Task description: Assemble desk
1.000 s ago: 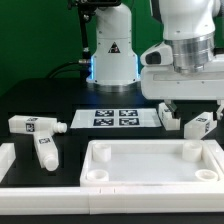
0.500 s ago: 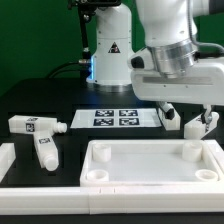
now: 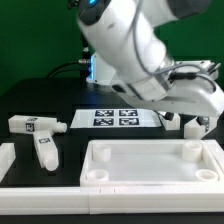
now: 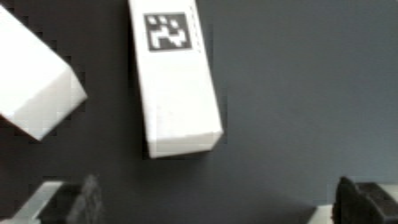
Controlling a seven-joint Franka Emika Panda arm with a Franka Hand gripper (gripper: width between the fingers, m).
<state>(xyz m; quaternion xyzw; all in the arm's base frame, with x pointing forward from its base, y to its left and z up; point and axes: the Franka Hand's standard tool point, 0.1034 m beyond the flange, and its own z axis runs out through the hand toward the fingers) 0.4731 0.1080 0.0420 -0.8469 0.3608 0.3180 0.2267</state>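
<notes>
The white rimmed tabletop panel lies at the front centre. Two white post legs with tags lie at the exterior view's left. Two more legs are at the exterior view's right, behind the panel. My gripper hovers over that right pair, mostly hidden by the arm. In the wrist view the gripper is open and empty, with a tagged leg beyond the fingertips and another white piece beside it.
The marker board lies flat behind the panel. The robot base stands at the back. A long white border rail runs along the left, front and right of the work area.
The arm has leaned and twisted over, now filling the upper right of the exterior view. The hand stays over the right pair of legs. No part has moved.
</notes>
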